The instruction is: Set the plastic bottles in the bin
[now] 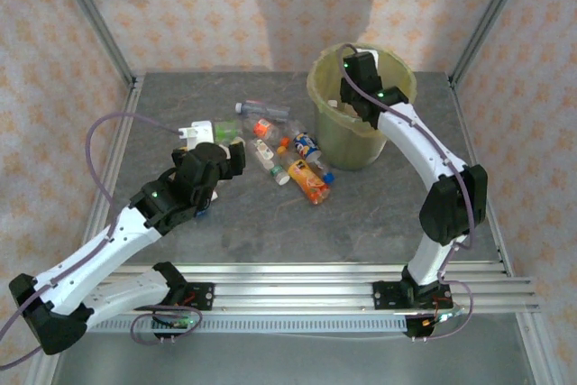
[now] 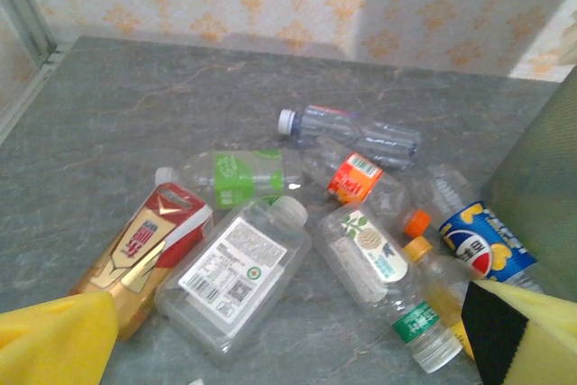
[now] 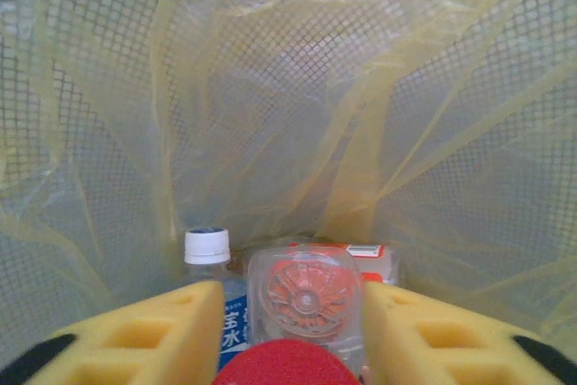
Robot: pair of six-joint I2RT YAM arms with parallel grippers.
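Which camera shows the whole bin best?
The top view: the bin stands whole there, rim and wall. The right wrist view looks into its bag-lined inside; the left wrist view catches a strip of wall.

The plastic bottles (image 1: 306, 178) are clear and crushed, with red, green, orange and blue labels. They lie on their sides in a loose cluster beside the bin (image 1: 317, 87). The bin is round, upright and lined yellow-green. It contains a white-capped bottle (image 3: 207, 254) touching a red-capped bottle (image 3: 304, 295).

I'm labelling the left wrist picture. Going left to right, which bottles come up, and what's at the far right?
red-and-gold bottle → square white-labelled bottle → orange-labelled bottle → blue-labelled bottle → bin
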